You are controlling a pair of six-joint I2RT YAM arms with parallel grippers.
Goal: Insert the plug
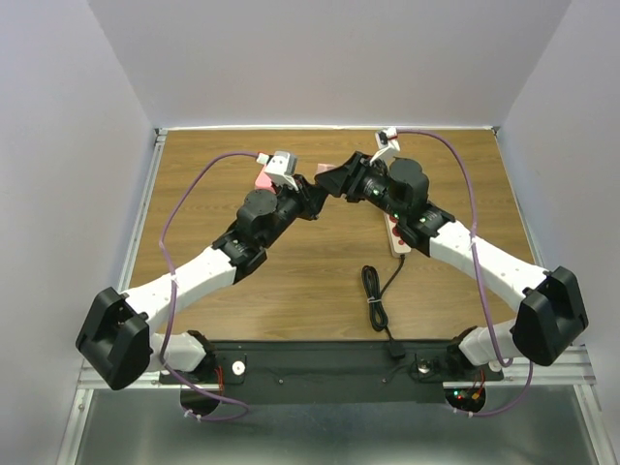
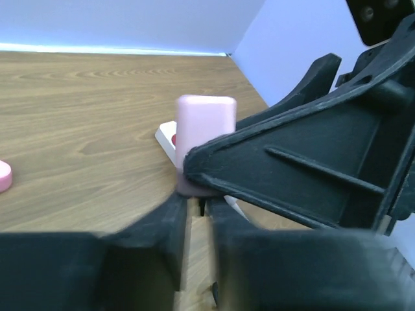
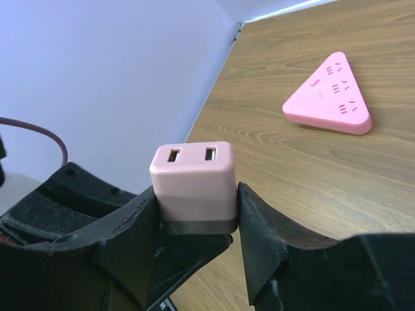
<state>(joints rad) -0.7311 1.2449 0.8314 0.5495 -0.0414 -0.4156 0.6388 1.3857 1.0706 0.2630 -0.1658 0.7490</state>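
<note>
Both arms reach inward, wrists meeting mid-air over table (image 1: 291, 300) centre, claws nose to nose. Right claw (image 3: 196, 206) clamped on sides of pink plug (image 3: 192, 173), USB ports facing its camera, plug off table. Left claw (image 2: 198, 223) narrowed to slim gap at plug's lower end; can't tell if actually gripping. Count: 2 arms, 1 plug, 2 strips, namely pink triangular strip (image 3: 329, 97) and white strip (image 1: 398, 238), and 1 black cable (image 1: 374, 295).
</note>
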